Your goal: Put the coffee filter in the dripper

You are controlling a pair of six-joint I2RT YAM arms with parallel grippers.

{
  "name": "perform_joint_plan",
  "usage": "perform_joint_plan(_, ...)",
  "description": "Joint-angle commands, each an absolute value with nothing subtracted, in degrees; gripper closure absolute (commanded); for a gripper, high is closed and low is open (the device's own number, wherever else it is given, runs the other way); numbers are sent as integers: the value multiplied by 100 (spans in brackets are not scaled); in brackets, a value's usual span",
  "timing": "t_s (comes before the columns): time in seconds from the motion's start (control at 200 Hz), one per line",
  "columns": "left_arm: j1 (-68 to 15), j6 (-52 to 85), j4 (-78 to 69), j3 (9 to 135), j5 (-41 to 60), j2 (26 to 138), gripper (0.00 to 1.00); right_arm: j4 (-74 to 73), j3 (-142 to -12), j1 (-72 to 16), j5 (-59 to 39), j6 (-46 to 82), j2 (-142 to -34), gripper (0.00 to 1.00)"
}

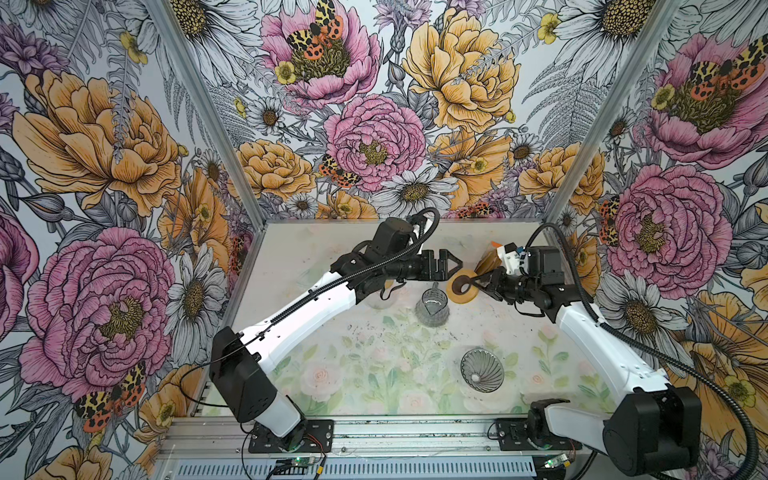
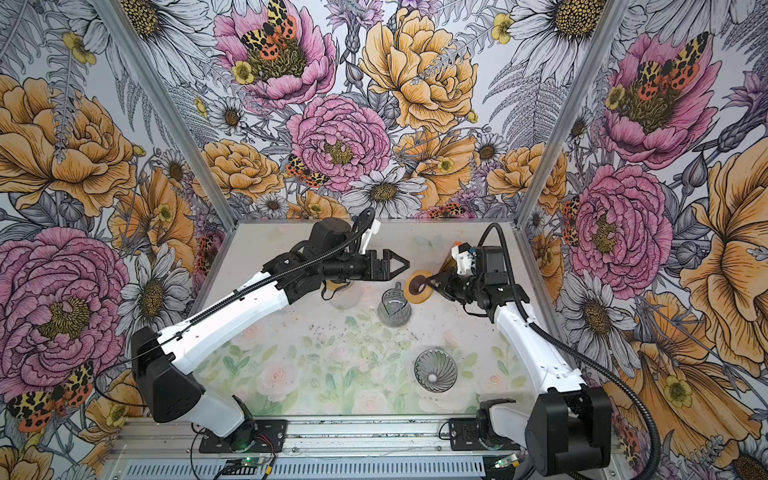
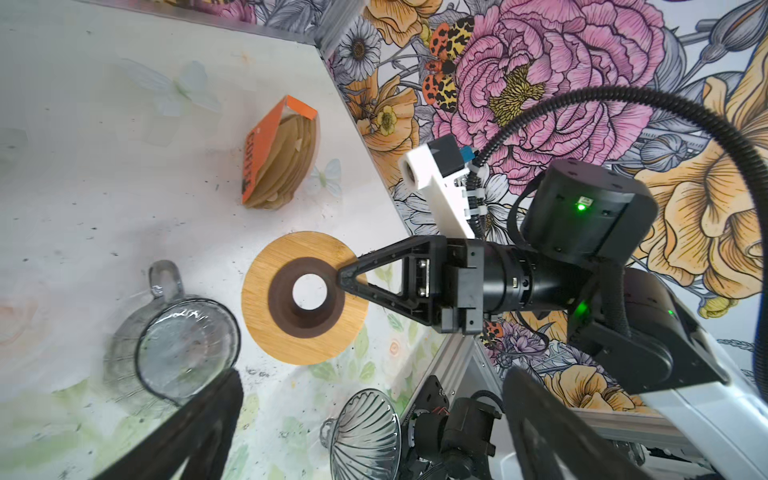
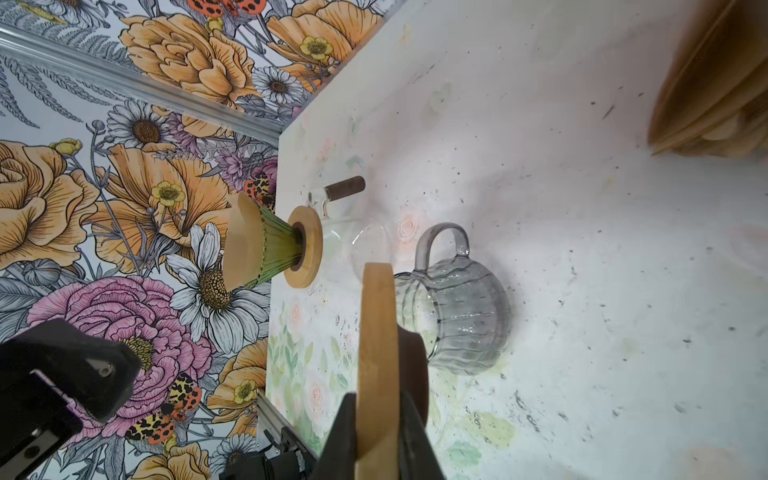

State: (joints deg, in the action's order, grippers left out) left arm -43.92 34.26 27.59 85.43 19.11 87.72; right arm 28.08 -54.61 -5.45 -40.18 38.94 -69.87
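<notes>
Heads up, your right gripper (image 3: 345, 283) is clamped on the edge of the wooden ring (image 3: 266, 320), holding it in the air just beside the glass pitcher (image 1: 432, 308). Your left gripper (image 1: 455, 264) hangs with its jaws wide apart, holding nothing.

The coffee filters (image 3: 286, 162) are in their orange pack at the back right corner of the table (image 1: 374, 374), just behind the right gripper. The empty grey dripper (image 1: 482, 370) sits near the front, well apart from the pack.

Stuff that could bite you, I think:
- That's an edge pinch on the ring, so it could swivel or slip and land on the pitcher.
- The filters are thin and stacked tight. A sloppy grab could take several, crumple one, or shove the pack over.
- The right arm is close to the pack, so a reach across risks a bump.
- There's a green dripper (image 4: 274, 249) that already has a filter in it, so don't aim for that one.
- The grey dripper looks light. Pushing in off-centre could tip it.
</notes>
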Motion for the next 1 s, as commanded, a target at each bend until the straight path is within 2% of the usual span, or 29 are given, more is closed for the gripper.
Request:
perform_joint_plan(0.0, -4225, 3250, 2573, 8320, 2098, 8510, 1, 2725, -5678, -682, -4157, 3801, -7039, 93)
perform_joint_plan(0.42, -4142, 3447, 2571, 7878, 2051, 8301, 1, 2122, -5521, -1044, -4201, 4316, -7179, 93)
perform_joint_plan(0.996, -4125, 4470, 2561, 7453, 1285, 8627, 1, 1351, -5154, -1314, -4391, 4805, -7422, 94)
